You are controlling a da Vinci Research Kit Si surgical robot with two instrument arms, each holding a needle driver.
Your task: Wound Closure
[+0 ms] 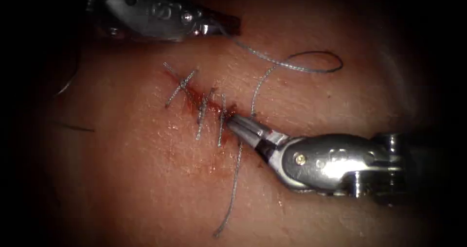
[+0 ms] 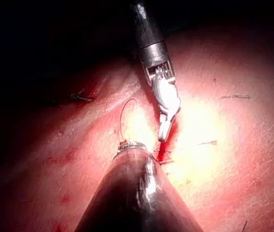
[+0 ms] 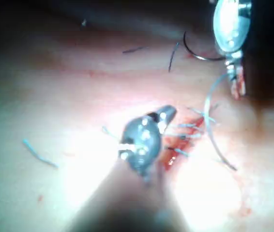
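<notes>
The cut (image 1: 204,106) in the tissue (image 1: 146,179) carries three stitches (image 1: 202,113). My left tool (image 1: 228,26) sits above the cut's upper end, jaws shut on the thread (image 1: 316,64). From there the thread loops to the right and drops to the cut's lower end. My right tool (image 1: 233,119) comes in from the right with its tips at that lower end, jaws shut but not holding the thread, which passes behind them into the tissue. A free tail (image 1: 231,193) trails down from under it. The curved needle (image 3: 197,55) lies loose on the tissue near the left tool (image 3: 236,84); neither tool holds it.
Red fluid (image 1: 192,101) stains the cut's edges and the skin just below it. Short cut ends of thread lie on the tissue, one to the left of the cut (image 1: 73,128) and one (image 3: 38,154) off to the side.
</notes>
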